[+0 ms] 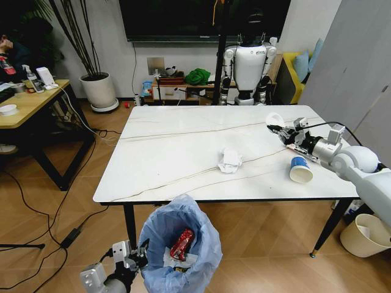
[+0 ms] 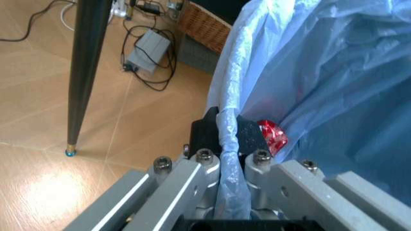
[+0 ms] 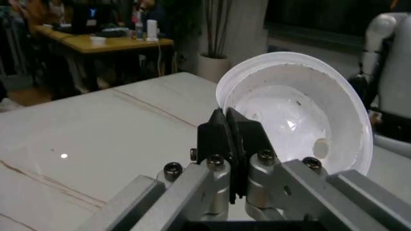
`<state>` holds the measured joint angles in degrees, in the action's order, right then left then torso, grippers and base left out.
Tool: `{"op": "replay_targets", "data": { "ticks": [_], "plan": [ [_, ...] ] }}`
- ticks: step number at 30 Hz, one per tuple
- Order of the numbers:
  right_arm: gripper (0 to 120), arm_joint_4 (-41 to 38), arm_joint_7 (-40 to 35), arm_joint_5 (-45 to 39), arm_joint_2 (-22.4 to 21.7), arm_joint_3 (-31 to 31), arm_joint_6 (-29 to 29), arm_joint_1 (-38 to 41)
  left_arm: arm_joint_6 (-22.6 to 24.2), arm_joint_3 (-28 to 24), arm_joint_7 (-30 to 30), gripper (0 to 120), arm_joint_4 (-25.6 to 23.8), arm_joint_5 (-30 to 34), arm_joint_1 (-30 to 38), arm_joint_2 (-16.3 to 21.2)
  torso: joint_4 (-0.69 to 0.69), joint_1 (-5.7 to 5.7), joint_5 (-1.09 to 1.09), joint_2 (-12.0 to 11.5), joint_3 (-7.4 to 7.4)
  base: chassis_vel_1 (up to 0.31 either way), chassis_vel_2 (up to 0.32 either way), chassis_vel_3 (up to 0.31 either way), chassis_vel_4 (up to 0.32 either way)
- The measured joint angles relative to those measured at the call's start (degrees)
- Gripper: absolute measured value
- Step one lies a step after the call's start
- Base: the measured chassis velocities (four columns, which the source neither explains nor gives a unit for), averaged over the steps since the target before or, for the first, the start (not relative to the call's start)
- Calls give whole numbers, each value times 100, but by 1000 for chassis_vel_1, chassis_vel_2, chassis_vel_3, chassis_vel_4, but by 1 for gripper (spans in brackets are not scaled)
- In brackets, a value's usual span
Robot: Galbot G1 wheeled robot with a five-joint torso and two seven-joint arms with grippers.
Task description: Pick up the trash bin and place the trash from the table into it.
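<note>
The trash bin (image 1: 180, 244), lined with a crinkled light-blue bag, hangs below the table's front edge. My left gripper (image 1: 137, 255) is shut on its rim (image 2: 230, 144). A red wrapper (image 1: 182, 243) and white scraps lie inside; the red wrapper (image 2: 272, 134) shows through the bag. On the white marble table (image 1: 171, 146), my right gripper (image 1: 280, 130) is shut on the rim of a white round bowl (image 1: 274, 118), lifted over the right side. The bowl (image 3: 301, 115) is shallow. A crumpled white tissue (image 1: 230, 160) lies mid-table. A blue paper cup (image 1: 300, 170) lies on its side near my right arm.
A yellow wooden desk (image 1: 30, 104) stands at the left, a white plant pot (image 1: 99, 91) behind it. Another white robot (image 1: 247, 67) stands beyond the table. A cream bin (image 1: 365, 235) sits on the floor at right. Cables run across the floor (image 1: 36, 207). A black table leg (image 2: 86, 72) stands near the bin.
</note>
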<state>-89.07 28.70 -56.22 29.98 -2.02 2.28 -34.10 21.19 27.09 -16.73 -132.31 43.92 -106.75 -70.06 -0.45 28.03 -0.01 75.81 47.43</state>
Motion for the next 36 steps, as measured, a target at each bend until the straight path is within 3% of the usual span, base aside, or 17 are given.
{"op": "replay_targets", "data": {
  "ticks": [5,9,17,29,36],
  "plan": [
    [0,-1009,-103,-90,-297,-221,-182,-495,-24,6,1,0,-12,-74,-26,-55,2,0,1,0,0,0,0,0,0],
    [0,-1881,-226,-30,-492,-630,-445,-1510,-26,-31,-6,0,62,-71,61,-14,-2,0,4,1,0,0,0,0,0],
    [0,-2787,-236,516,-519,-478,-723,-2341,-18,-115,-14,0,123,-66,179,-42,2,0,0,1,0,0,0,0,0],
    [0,-3397,359,1721,-776,-196,-909,-3136,13,-572,-21,0,541,-160,778,-306,0,0,1,1,0,0,0,0,0],
    [0,-3386,650,2192,-799,-87,-1007,-3118,14,-733,-21,0,702,-207,967,-393,0,0,1,1,0,0,0,0,0]
  ]
}}
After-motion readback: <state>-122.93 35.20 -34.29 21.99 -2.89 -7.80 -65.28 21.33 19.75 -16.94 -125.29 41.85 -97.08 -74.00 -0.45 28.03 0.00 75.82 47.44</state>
